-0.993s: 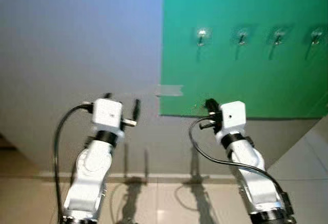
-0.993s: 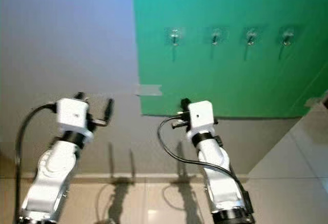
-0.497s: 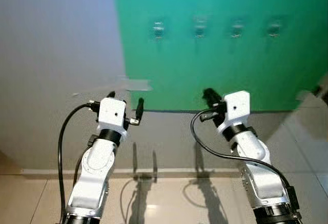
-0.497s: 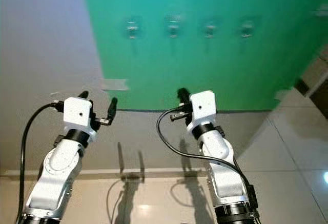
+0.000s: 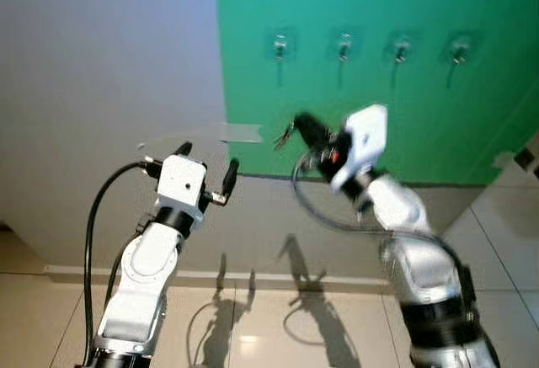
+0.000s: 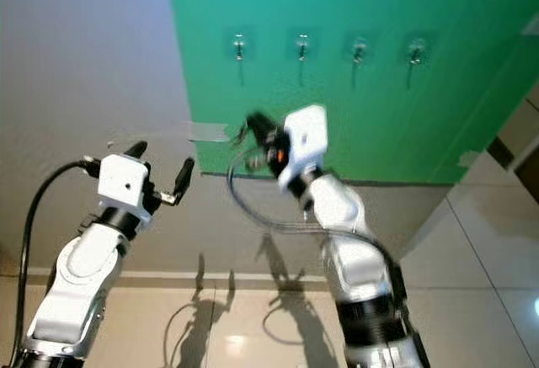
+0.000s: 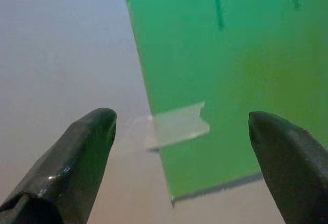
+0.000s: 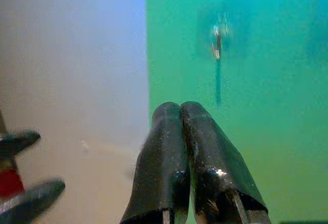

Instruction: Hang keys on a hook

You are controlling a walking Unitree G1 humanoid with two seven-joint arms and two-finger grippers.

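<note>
A green board (image 5: pixel 379 98) on the wall carries a row of several small metal hooks; the leftmost hook (image 5: pixel 280 46) appears as the hook (image 8: pixel 217 42) in the right wrist view. My right gripper (image 5: pixel 296 126) is raised in front of the board, below and slightly right of that hook, and blurred. Its fingers (image 8: pixel 179 152) are pressed together, shut on a thin grey bit (image 5: pixel 282 137) that looks like the keys. My left gripper (image 5: pixel 208 156) is held lower, by the board's left edge, with its fingers (image 7: pixel 87 147) wide apart and nothing between them.
A strip of pale tape (image 5: pixel 244 132) bridges the board's left edge and the grey wall (image 5: pixel 109 65). Tiled floor (image 5: pixel 269 326) lies below. Two dark blurred shapes with a red patch (image 8: pixel 13 183) sit at the edge of the right wrist view; I cannot tell what they are.
The right arm has swung up and to the left, toward the leftmost hook. The left arm has moved sideways and turned a little. The camera has shifted, so the board sits differently in the picture.
</note>
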